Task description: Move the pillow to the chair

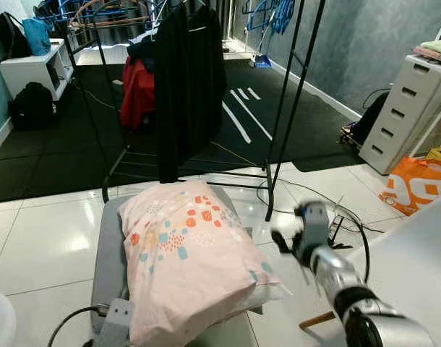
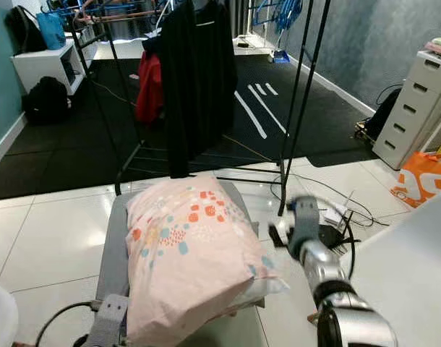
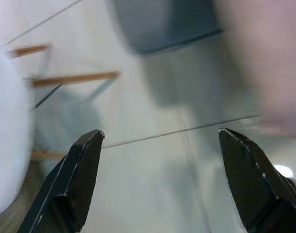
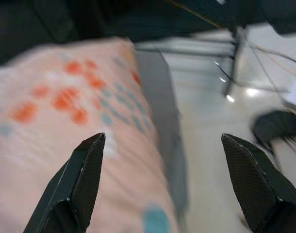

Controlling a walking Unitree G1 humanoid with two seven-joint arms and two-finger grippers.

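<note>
Pink pillow (image 1: pixel 186 260) fills the grey seat (image 1: pixel 105 253); soft, light, I'd pinch its right edge. Right gripper (image 4: pixel 162 184) and left gripper (image 3: pixel 160 179) both wide open, empty.

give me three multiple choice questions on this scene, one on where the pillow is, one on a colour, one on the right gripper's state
1. The pillow lies on:
A. the grey seat
B. the white drawers
C. the black mat

2. The bag by the drawer unit is:
A. green
B. orange
C. purple

3. The right gripper is:
A. shut on the pillow
B. shut on a cable
C. open

Answers:
1 A, grey seat edges show around the pillow.
2 B, orange with white markings.
3 C, its fingers stand wide apart in the right wrist view, gripping nothing.
</note>
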